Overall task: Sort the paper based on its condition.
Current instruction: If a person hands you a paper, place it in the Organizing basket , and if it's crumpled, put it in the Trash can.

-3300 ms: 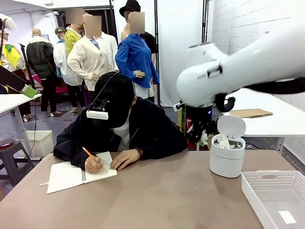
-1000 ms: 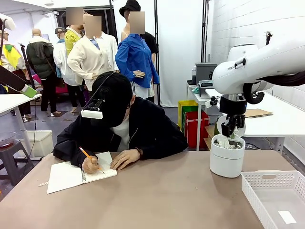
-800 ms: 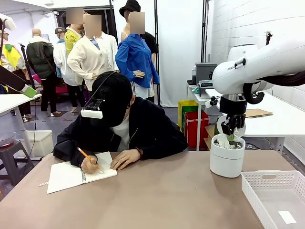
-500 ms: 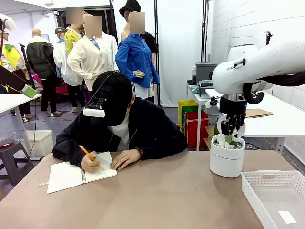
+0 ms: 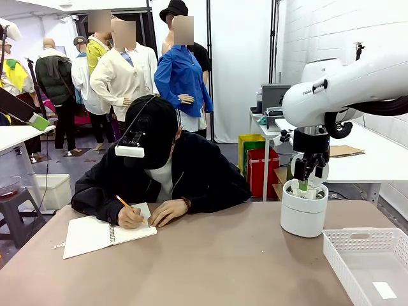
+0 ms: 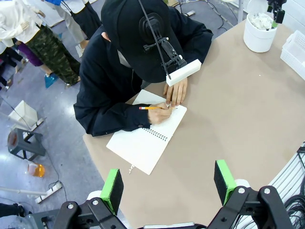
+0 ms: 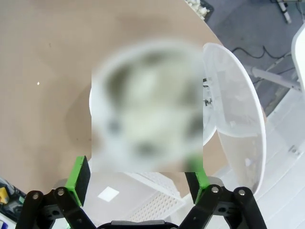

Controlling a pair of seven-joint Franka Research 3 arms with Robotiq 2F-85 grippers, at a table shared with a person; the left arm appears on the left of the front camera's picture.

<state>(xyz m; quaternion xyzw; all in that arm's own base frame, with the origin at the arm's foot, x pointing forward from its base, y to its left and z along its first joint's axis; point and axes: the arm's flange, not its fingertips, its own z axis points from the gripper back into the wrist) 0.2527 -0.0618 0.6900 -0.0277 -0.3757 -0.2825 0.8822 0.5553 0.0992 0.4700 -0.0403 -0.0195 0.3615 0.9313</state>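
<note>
- Sitting heaped in the white round lidded bin [image 5: 304, 213], the crumpled white paper wads [image 5: 305, 192] fill it to the rim.
- They look light, soft and springy; a pinch across a wad's middle should hold, and crushing does no harm.
- Wads are roundish, with no clear long axis or heading.
- Right gripper [image 5: 305, 171] hangs just above the bin, jaws spread wide, empty.
- Left gripper [image 6: 169, 183], well away from the bin, stands open over the table near the spiral notebook [image 6: 145, 139].
- White slotted plastic tray [image 5: 370, 261], just beside the bin, holds one flat slip [image 5: 384, 290].
</note>
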